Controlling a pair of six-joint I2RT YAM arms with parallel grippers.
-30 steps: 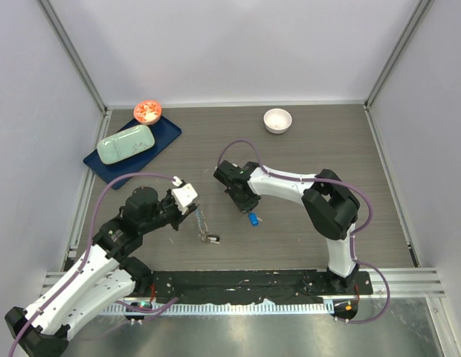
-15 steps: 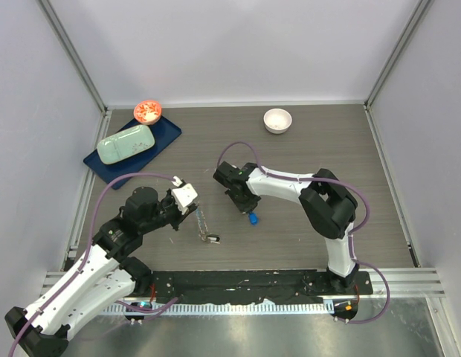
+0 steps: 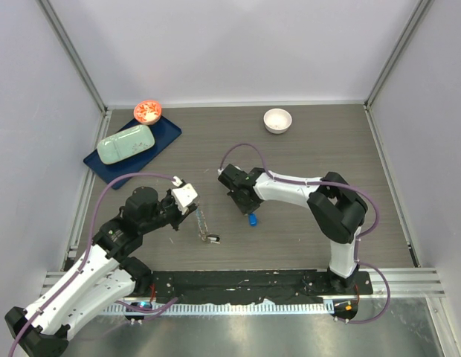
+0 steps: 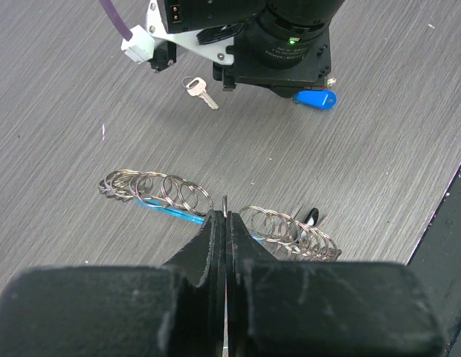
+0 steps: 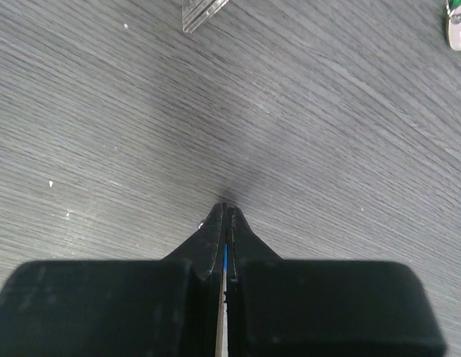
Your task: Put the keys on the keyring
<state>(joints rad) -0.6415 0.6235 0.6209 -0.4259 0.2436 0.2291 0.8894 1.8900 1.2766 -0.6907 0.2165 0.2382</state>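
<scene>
The keyring [image 4: 163, 195] is a string of silvery loops with a light-blue strip, hanging from my left gripper; it also shows in the top view [image 3: 206, 227]. My left gripper [image 4: 225, 217] is shut on one of its loops. A black key head [image 4: 311, 216] sits at the chain's right end. My right gripper [image 3: 246, 206] is shut, fingertips down at the table; in the right wrist view a blue sliver shows between its fingers [image 5: 216, 227]. The blue key [image 4: 316, 99] sticks out beside it [image 3: 252, 219]. A silver key [image 4: 199, 91] lies near it. A green key [image 5: 459, 26] is at the frame edge.
A white bowl [image 3: 277, 120] stands at the back. A dark blue tray [image 3: 167, 134] with a pale green case [image 3: 126, 143] and a red dish [image 3: 148, 111] sit at the back left. The silver key lies ahead of my right gripper.
My right arm's wrist has shifted a little right and toward the near edge; the blue key has stayed almost in place. The left arm and the keyring have not moved.
</scene>
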